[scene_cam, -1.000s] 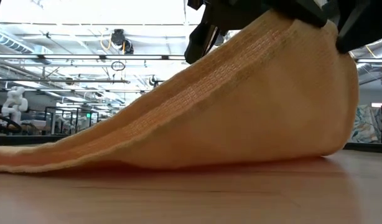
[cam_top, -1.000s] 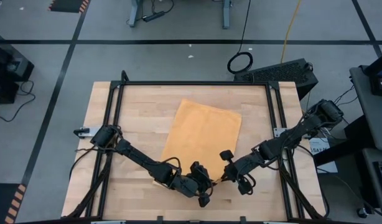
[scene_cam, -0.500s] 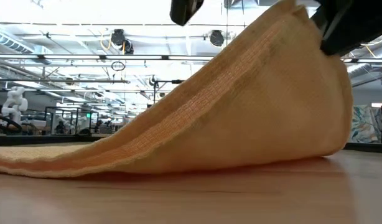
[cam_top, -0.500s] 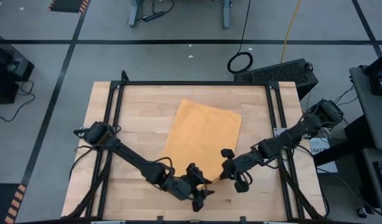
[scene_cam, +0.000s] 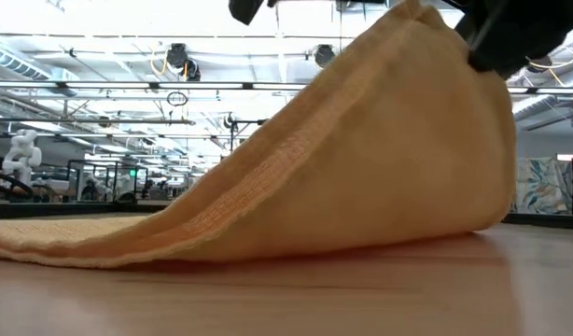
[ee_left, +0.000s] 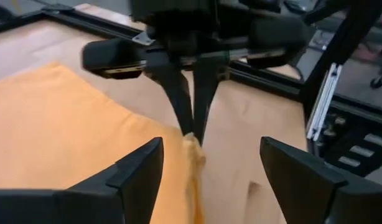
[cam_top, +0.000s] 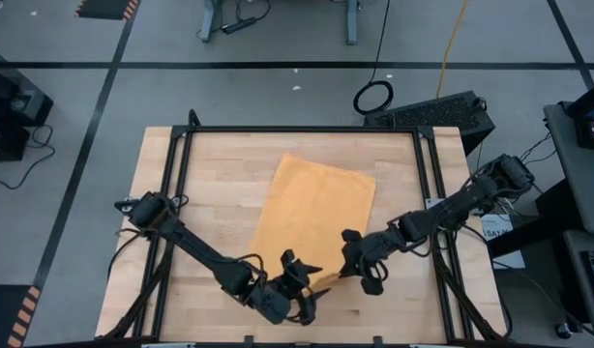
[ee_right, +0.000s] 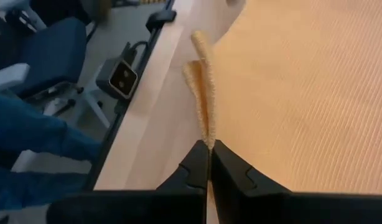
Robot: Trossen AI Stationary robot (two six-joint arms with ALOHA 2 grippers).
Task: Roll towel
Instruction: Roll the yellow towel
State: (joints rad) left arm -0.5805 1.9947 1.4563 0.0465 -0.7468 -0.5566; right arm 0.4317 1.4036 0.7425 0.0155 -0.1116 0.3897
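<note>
Towel (cam_top: 314, 208) mostly flat mid-desk (cam_top: 210, 174), near corner lifted clear of wood. My right jaws (ee_right: 209, 163) pinched shut on that corner's hem, fabric bunched between fingertips. My left jaws (ee_left: 206, 171) wide apart, empty, just beside pinched corner. Judgement: cloth soft, light, limp, drapes from grip; woven texture should not slip. Best hold: near hem, both corners, so edge folds over evenly for roll.
</note>
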